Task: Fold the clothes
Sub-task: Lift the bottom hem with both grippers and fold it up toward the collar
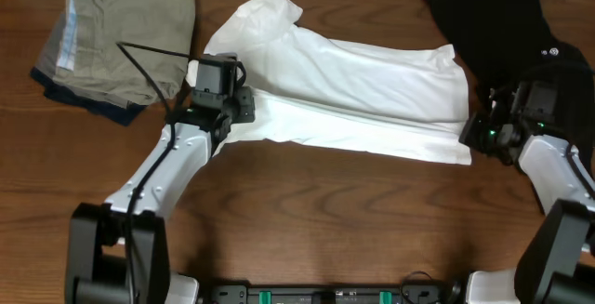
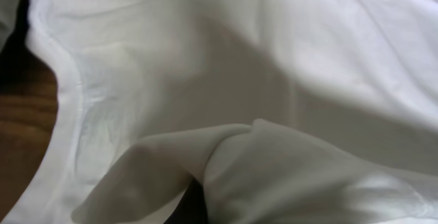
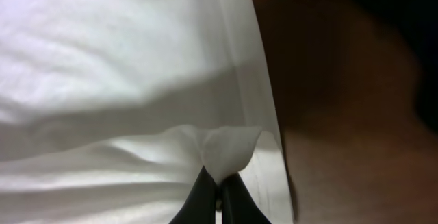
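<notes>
Your soft, limp white cotton T-shirt [image 1: 372, 99] lies across the wooden bench [image 1: 307, 220]. The right end effector [image 3: 219, 191] pinches its hem edge. The left end effector is closed on the shirt too. Judging by the sag, grip at the seams.

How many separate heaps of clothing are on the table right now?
3. The white T-shirt spread across the middle, a black garment at the far right corner, and a folded stack at the far left; the stack holds several pieces, some possibly hidden.
</notes>
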